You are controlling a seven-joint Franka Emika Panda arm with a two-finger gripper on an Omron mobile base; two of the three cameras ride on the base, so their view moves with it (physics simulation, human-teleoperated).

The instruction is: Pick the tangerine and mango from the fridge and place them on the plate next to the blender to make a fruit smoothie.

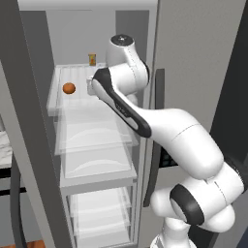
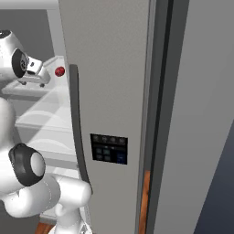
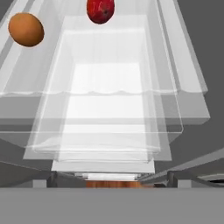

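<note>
The fridge stands open, and my arm reaches into its white interior at the upper shelf. On that shelf lies the plain orange tangerine, left of my hand. In the hand view the tangerine is at the top left. The red mango is at the top centre, further back; it also shows beside the door edge. My gripper is open, its tips wide apart with nothing between them, hovering above the glass shelves. It is a short way right of the tangerine. The plate and blender are out of view.
A small yellow-orange jar stands at the back of the top shelf. Clear glass shelves and drawers step down below my hand. The fridge door with its long handle and dark control panel closes off the right side.
</note>
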